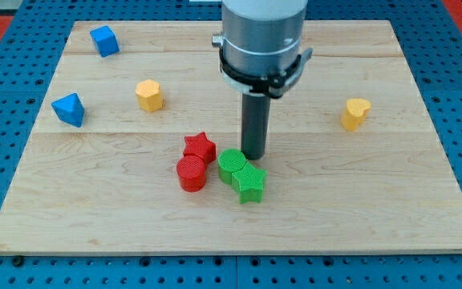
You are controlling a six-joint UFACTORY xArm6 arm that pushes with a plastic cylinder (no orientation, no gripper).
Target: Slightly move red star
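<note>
At the view's left lie a blue block [70, 109] and, nearer the top, a blue cube [103, 40], then a yellow hexagon [149, 95]. Mid-board, the red star [200, 147] touches a red cylinder [191, 173] below it. Just right sit a green cylinder [231, 164] and a green star [249, 182]. My tip [253, 156], a bare rod holding nothing, rests just beside the green cylinder's upper right, near the red star. A yellow heart [356, 113] lies far right.
</note>
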